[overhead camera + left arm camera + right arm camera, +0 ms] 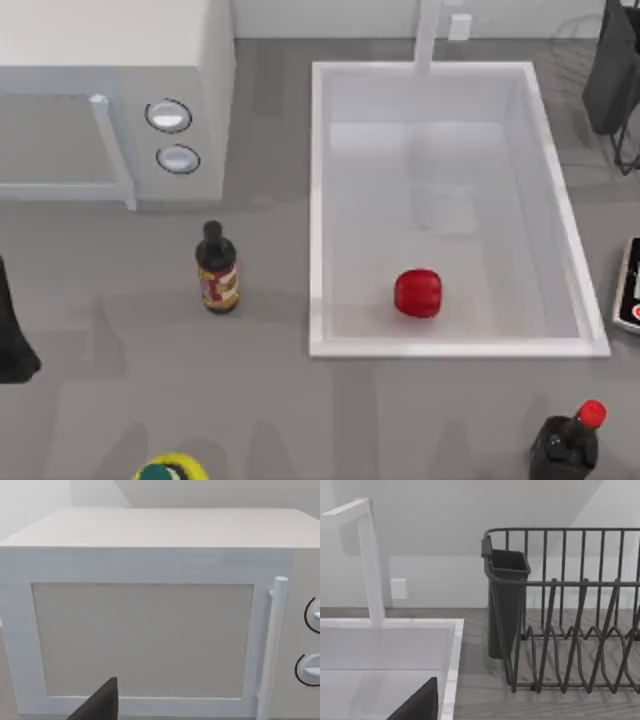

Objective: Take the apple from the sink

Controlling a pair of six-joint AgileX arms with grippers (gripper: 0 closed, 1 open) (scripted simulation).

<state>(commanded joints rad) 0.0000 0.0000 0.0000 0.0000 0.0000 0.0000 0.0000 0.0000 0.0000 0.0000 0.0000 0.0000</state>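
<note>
apple (418, 293): lying on the sink's floor near the front wall, untouched, nothing gripping it.
sink (450, 348): white basin right of centre, holding nothing but the fruit.
left arm (14, 335): parked at the table's left edge, facing the microwave (150, 610); claw opening can't be told.
right arm (612, 70): parked far right by the rack (570, 630); claw opening can't be told.
progress: nothing done; reach, grasp and lift all remain.

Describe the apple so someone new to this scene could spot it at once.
Find the sink, the large white basin right of the microwave. The apple sits on its flat bottom near the front wall. It is a glossy red, blocky fruit, unlike the bottle's red cap outside.
</note>
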